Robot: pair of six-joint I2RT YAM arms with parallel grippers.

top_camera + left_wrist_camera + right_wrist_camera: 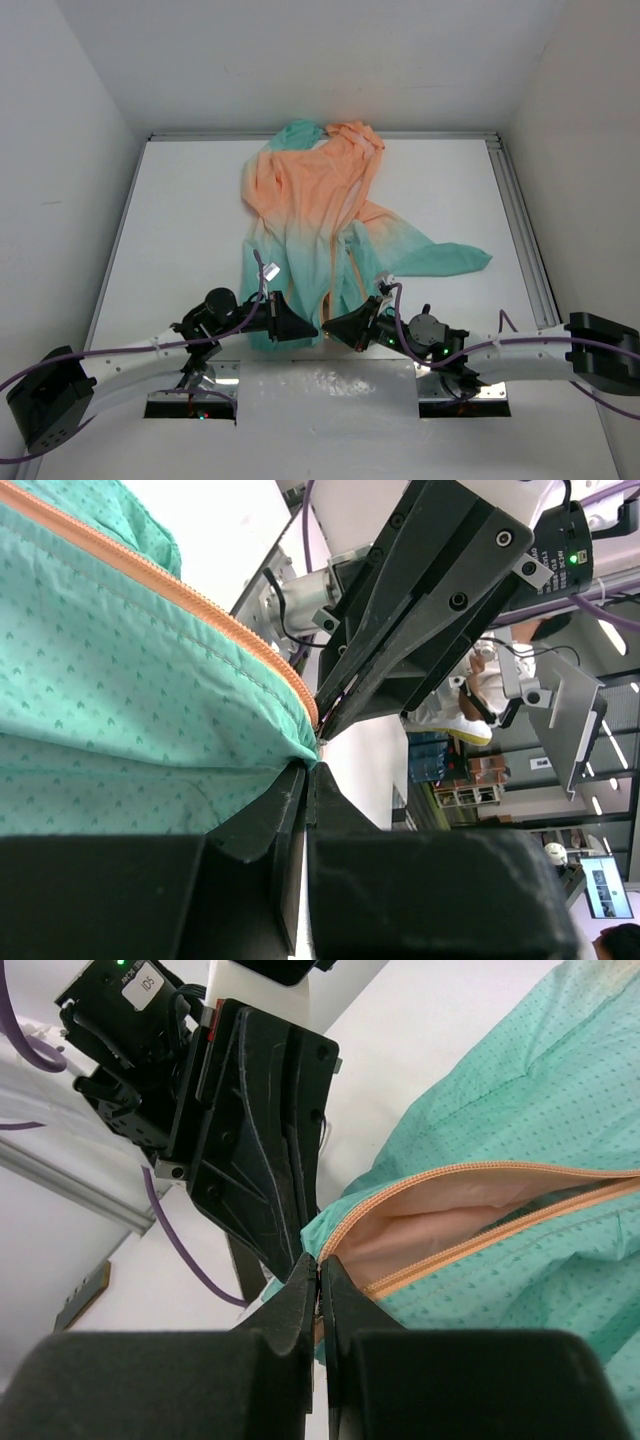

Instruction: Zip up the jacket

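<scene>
I am seeing the left gripper slightly open and the right gripper clamping fully closed on the jacket at its near hem.

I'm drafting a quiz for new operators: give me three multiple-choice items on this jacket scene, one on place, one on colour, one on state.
1. Where do the left end effector and right end effector meet the jacket? A hood B near teal hem C sleeve
2. What colour is the zipper? A black B orange C white
3. The zipper is: A fully closed B missing C open at the hem
Key: B, both converge there; B, its teeth are orange; C, peach lining shows between its sides.
</scene>
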